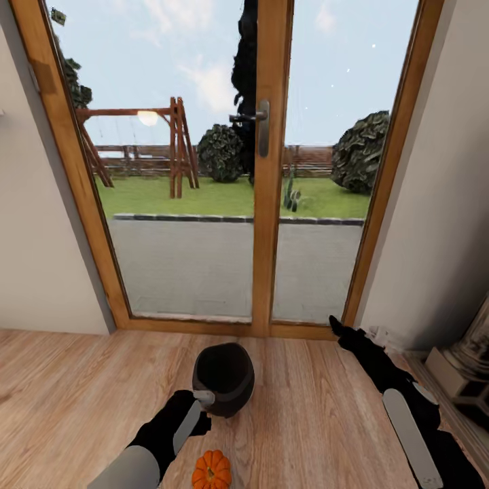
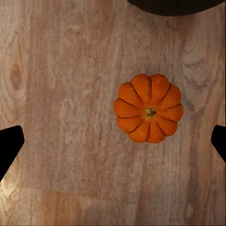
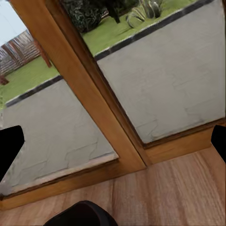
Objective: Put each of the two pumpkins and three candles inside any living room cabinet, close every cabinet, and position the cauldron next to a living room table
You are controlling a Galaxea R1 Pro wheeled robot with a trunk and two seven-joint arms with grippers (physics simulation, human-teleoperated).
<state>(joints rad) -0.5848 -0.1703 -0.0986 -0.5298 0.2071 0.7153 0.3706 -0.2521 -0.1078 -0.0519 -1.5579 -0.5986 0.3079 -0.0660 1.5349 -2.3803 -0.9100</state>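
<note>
Head view. Wooden floor (image 1: 305,414) before a glazed double door (image 1: 272,170) in an orange-brown frame; lawn, swing frame and hedges outside. One cauldron (image 1: 223,377), black, upright, mouth open, stands on the floor just short of the door sill. One pumpkin (image 1: 211,470), orange, sits on the floor close to the cauldron on the robot's side, apart from it. Left pincer (image 1: 202,401) only overlaps the cauldron in this view; it is spread open above the floor, clear of the rim. Right arm stretches forward toward the door's lower right corner, its right pincer (image 1: 337,326) raised off the floor and carrying nothing visible, probably parked out of the way. No cabinet or low worktop is in sight.

Left wrist view. Camera looks straight down at the floor. The pumpkin (image 2: 149,114) appears stem-up, ribs clear, resting free. Dark finger tips sit at both picture edges, wide apart: the left pincer is spread and empty. A black curve at one edge is the cauldron (image 2: 174,5). The pose suggests lining up over the pumpkin.

Right wrist view. Door frame, paving, grass; the cauldron's rim (image 3: 84,214) at one edge. Finger tips far apart: spread, empty.
</note>
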